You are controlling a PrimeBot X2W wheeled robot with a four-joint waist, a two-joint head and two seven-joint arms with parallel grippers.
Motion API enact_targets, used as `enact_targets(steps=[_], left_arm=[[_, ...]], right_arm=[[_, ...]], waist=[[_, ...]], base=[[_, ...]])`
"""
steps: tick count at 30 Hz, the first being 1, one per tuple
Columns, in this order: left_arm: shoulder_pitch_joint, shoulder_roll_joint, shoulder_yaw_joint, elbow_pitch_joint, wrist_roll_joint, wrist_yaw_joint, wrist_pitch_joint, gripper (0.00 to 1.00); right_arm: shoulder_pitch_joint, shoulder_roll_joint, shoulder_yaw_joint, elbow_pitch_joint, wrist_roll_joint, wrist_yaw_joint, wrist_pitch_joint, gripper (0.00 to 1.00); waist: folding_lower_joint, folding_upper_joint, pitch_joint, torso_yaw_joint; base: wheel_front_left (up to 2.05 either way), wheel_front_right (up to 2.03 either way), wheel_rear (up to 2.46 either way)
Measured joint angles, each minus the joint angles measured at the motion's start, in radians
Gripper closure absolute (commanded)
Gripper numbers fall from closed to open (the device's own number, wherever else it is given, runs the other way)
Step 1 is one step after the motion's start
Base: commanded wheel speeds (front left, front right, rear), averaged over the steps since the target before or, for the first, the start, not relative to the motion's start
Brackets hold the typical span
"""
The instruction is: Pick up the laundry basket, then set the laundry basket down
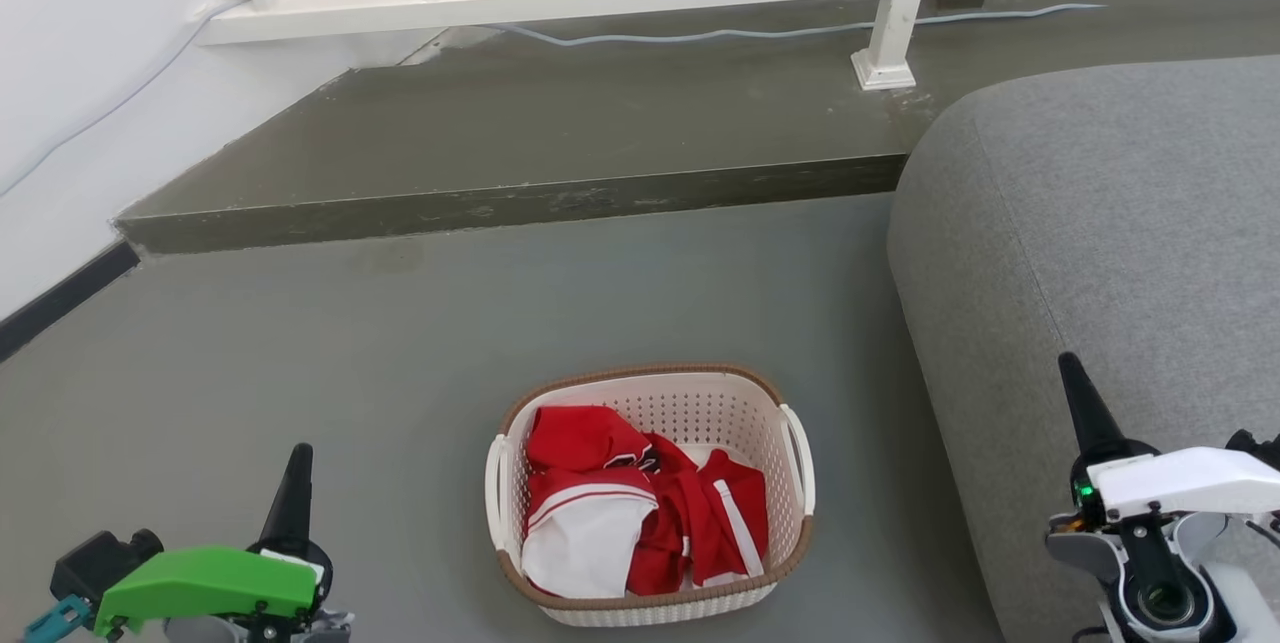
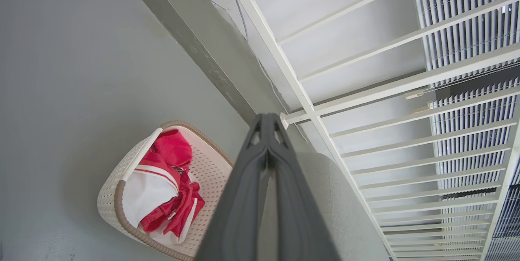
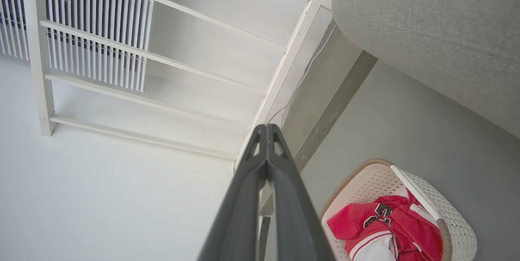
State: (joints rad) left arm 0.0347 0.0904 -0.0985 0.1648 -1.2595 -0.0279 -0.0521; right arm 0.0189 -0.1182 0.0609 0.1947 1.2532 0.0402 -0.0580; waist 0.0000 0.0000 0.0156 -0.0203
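Laundry basket stands upright on the grey floor, between my two grippers and touching neither; red and white garments lie heaped inside it, below the brown rim.

My left gripper hangs well off to the basket's left, fingers pressed together on nothing; the left wrist view confirms the tips meet. My right gripper hangs well off to its right, against the grey sofa in the head view, likewise clenched and empty; the right wrist view agrees.

Finding: a basket on the floor with both grippers free fits either a basket awaiting its lift or one already set back down; these pictures do not settle which.

Hazards, in my judgement:
- Fingers this tightly closed could take hold of nothing.
- A grip on one white side handle alone would tip the basket and spill the clothing.
- The perforated plastic looks light, so a passing arm could shove it across the floor.
- The sofa's edge crowds my right arm.
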Motion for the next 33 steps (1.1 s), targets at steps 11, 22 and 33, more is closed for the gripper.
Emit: enact_targets(steps=[11,22,33], left_arm=[[-0.027,0.004,0.029,0.030,-0.172,-0.035,0.030,1.00],[-0.047,0.007,0.054,0.057,-0.320,-0.061,0.060,1.00],[-0.067,0.010,0.070,0.081,-0.426,-0.082,0.078,1.00]], right_arm=[[-0.021,0.006,-0.037,0.022,0.170,0.024,0.036,1.00],[-0.041,0.010,-0.072,0.042,0.322,0.052,0.067,1.00],[-0.058,0.015,-0.095,0.057,0.422,0.068,0.086,1.00]], waist=[[0.0000,0.0000,-0.005,0.008],[0.0000,0.0000,-0.009,0.016],[0.0000,0.0000,-0.012,0.020]], base=[[0.00,0.00,0.00],[0.00,0.00,0.00],[0.00,0.00,0.00]])
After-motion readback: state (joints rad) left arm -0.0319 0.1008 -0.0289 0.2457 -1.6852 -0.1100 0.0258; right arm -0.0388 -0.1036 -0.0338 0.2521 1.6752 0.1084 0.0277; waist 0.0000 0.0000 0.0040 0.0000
